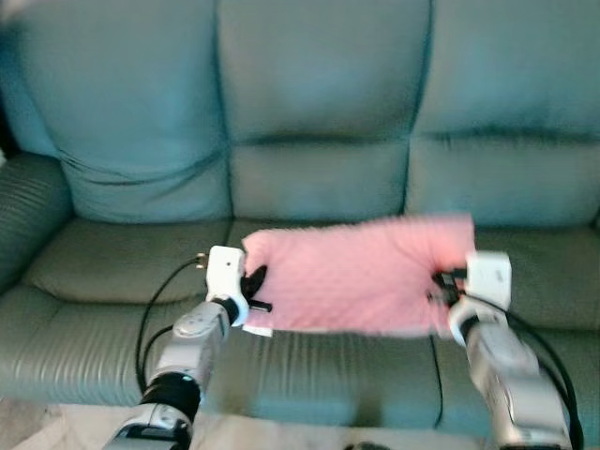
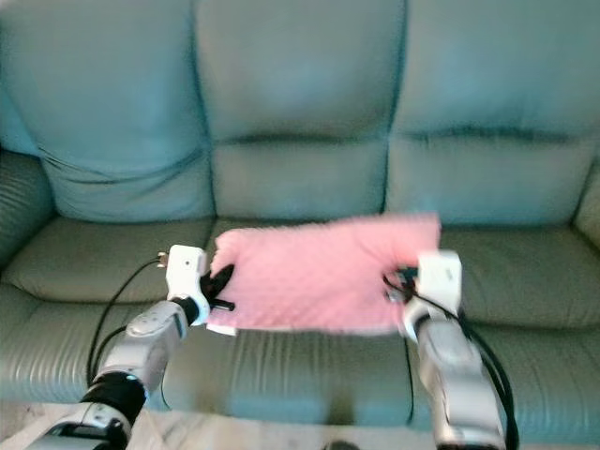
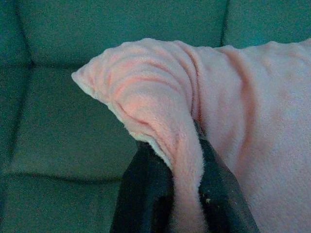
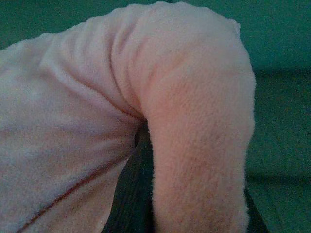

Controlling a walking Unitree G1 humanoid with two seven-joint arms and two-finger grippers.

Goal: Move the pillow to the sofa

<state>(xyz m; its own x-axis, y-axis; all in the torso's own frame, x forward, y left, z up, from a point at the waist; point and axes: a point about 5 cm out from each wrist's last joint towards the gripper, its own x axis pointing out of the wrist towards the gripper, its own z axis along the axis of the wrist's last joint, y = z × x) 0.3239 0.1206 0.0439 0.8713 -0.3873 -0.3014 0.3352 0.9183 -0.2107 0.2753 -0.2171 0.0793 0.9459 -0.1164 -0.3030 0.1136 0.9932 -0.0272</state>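
A pink fleece pillow (image 1: 361,274) hangs stretched between my two grippers, just above the middle seat of the teal sofa (image 1: 319,178). My left gripper (image 1: 255,289) is shut on the pillow's left edge. In the left wrist view the fabric (image 3: 160,107) is pinched between the black fingers (image 3: 146,194). My right gripper (image 1: 444,286) is shut on the pillow's right edge. There the pillow (image 4: 146,97) bulges over the fingers (image 4: 131,194) in the right wrist view.
The sofa has three back cushions and a rounded armrest (image 1: 28,216) at the left. Its seat front (image 1: 309,375) lies just below my arms. A strip of pale floor (image 1: 84,427) lies before it.
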